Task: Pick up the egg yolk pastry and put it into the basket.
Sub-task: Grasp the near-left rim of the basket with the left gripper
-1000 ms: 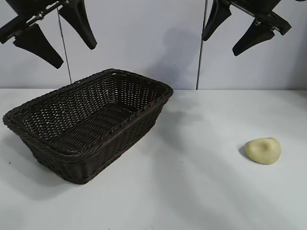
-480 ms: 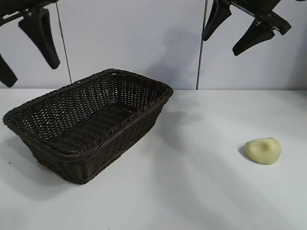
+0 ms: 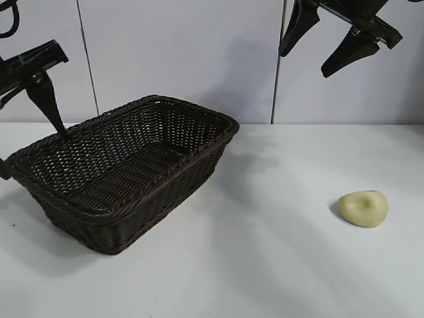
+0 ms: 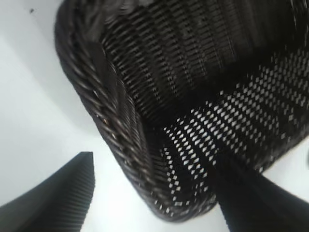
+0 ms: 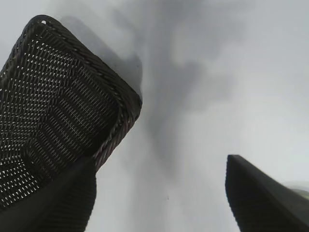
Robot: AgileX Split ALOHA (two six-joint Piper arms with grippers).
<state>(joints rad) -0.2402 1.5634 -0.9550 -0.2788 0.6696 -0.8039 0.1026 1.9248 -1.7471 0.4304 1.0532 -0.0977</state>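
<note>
Left gripper [image 3: 23, 136] now lowered from its high position to straddle the basket [image 3: 165, 175] rim at the near-left corner, jaws spread wide and empty. Right gripper [image 3: 334, 41] unchanged, parked high above the table [image 3: 265, 265], jaws likewise apart, nothing held. Egg yolk pastry [image 3: 364, 208] untouched on the table, well apart from the basket; pickup not yet begun, left arm probably steadying the basket.

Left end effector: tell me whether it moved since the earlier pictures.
Yes. The left end effector has come down and leftward, now straddling the basket rim's left end.
</note>
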